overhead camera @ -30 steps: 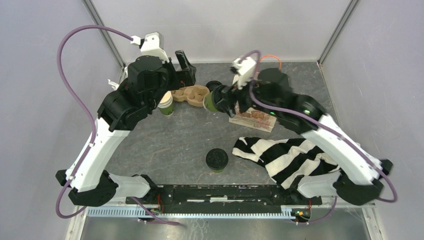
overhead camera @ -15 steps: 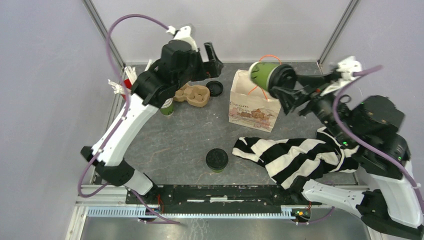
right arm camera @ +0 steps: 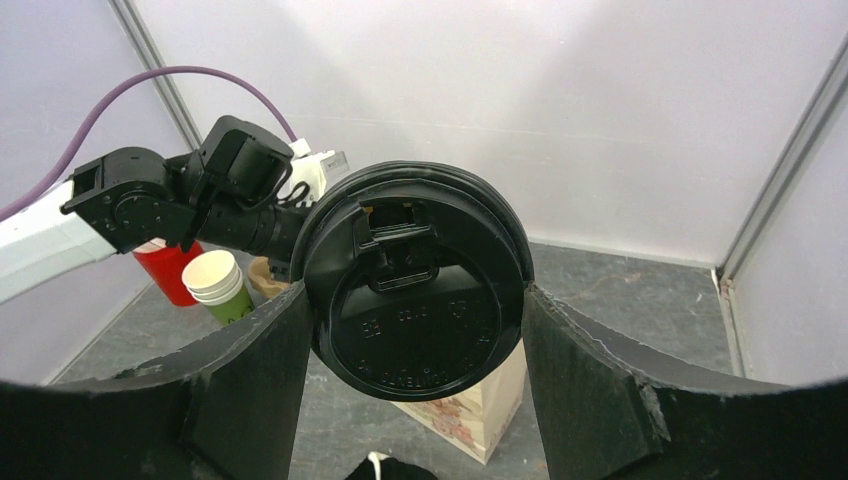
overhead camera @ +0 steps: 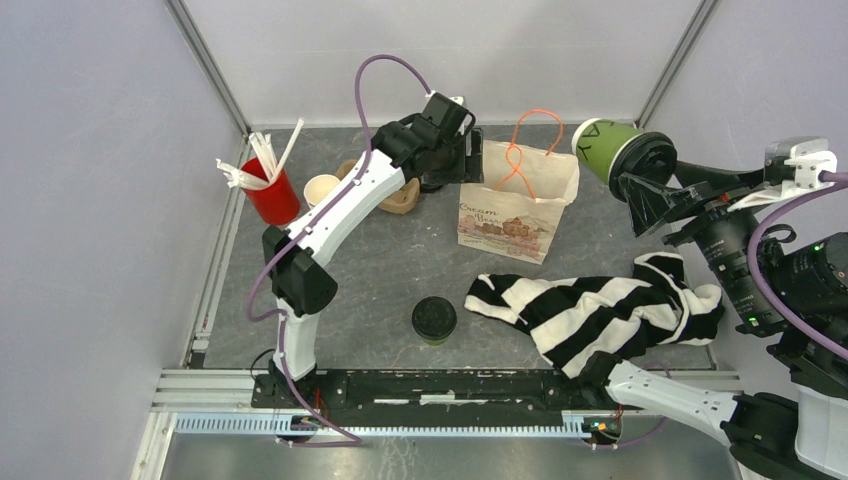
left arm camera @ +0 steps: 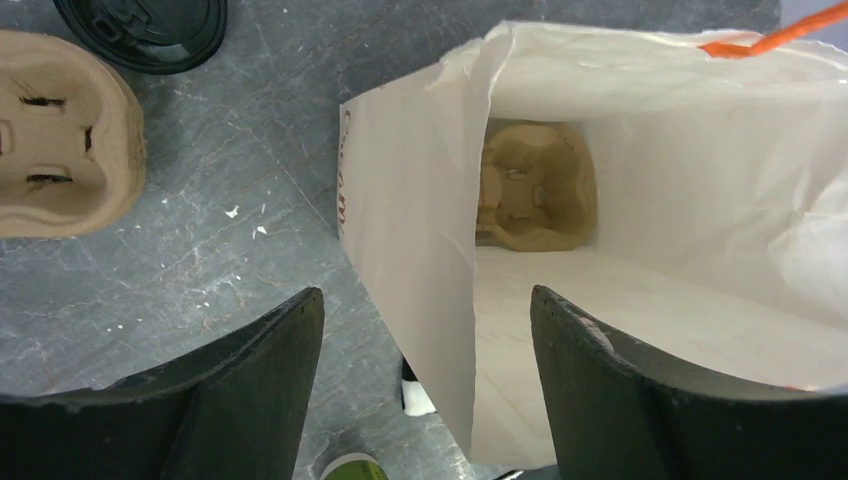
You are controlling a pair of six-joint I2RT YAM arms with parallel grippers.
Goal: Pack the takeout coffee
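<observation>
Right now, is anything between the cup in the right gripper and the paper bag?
Nothing solid. The lidded green cup hangs right of the open paper bag. Only the orange handles arch over its mouth, and the left gripper straddles its left wall.

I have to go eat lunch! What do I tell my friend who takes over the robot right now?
Left gripper: fingers open, straddling a side wall of the paper bag, gripping nothing.
Right gripper: shut on a lidded green cup, held sideways in the air beside the bag.
Done: bag stands open, a pulp carrier at its bottom.
Left: no cup shows in the bag. A second lidded cup stands near the front of the table; an unlidded cup stands by the red cup; a loose black lid lies near the bag.
</observation>
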